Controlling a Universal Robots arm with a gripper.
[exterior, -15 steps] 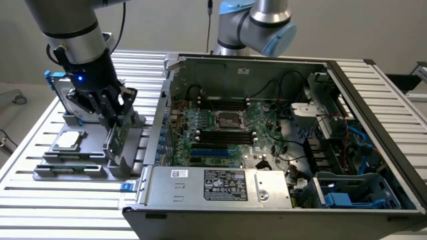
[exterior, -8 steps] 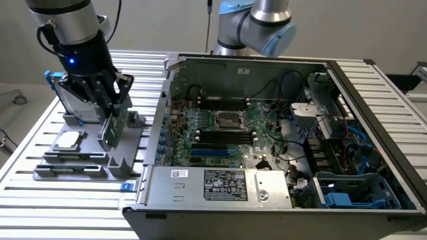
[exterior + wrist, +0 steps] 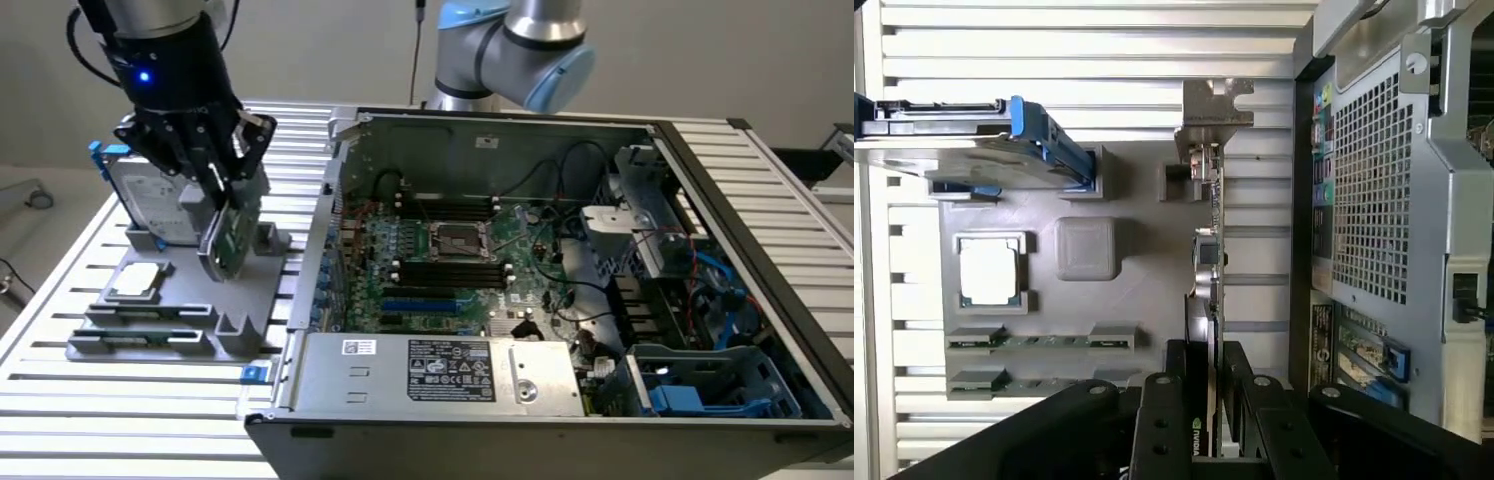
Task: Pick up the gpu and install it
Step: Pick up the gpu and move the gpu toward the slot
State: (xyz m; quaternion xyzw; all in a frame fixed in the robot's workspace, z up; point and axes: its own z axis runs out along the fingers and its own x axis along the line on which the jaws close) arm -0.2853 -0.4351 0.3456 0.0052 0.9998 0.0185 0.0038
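**Fig. 1.** The claw (image 3: 220, 182) is clenched on the gpu (image 3: 230, 240), with one of its fingers (image 3: 1164, 430) against each face near the card's upper edge. The gpu hangs upright, clear of the grey holder (image 3: 247, 325). The holder sits on the slatted desk (image 3: 80, 400) at the exterior view's left, just beside the open computer case (image 3: 534, 450). The card has left its seat.

**Hazards (judged, not observed).**
- One finger bears on a glossy, rounded black shroud (a poor surface for a flat pad), so a sharp move may let the card slip or rock.
- The metal end bracket (image 3: 1214, 110) is stamped and hooked and juts past the board. It could catch the holder's post or the case rim if you tilt the card.
- The hard drive (image 3: 134, 195) stands upright close beside the claw, and sideways drift would knock it.

**Materials and shapes.**
- The gpu is slim and rectangular, with a thin, rigid green circuit board on the face away from the shroud.
- The holder is matte grey with moulded pockets. A square silver chip (image 3: 987, 270) and memory sticks (image 3: 1044, 340) lie in them.
- The desk is ribbed pale metal.
- The case's rear wall is perforated sheet metal.
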